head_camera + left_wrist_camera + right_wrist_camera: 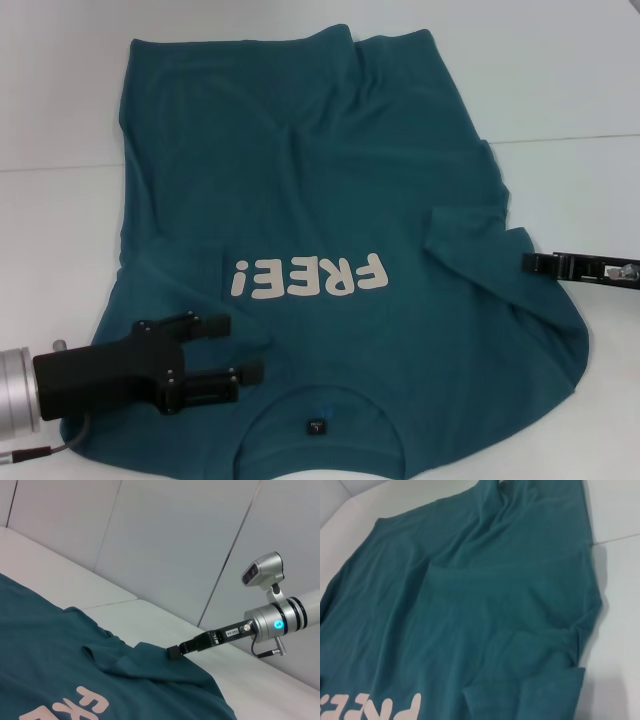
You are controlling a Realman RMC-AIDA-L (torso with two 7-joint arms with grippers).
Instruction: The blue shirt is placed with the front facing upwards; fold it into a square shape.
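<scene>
While the blue shirt lies face-up on the counter, the left gripper hovers wide; the right gripper seemingly touches its sleeve, state unclear.

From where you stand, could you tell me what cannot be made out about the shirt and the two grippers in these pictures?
- Blue shirt: the collar-side edge is cut off by the head view's bottom edge.
- Left sleeve: in the head view it lies under the open left gripper and its arm.
- Right gripper: whether it pinches the shirt's edge is unclear in the head and left wrist views; the right wrist view shows no fingers.
</scene>
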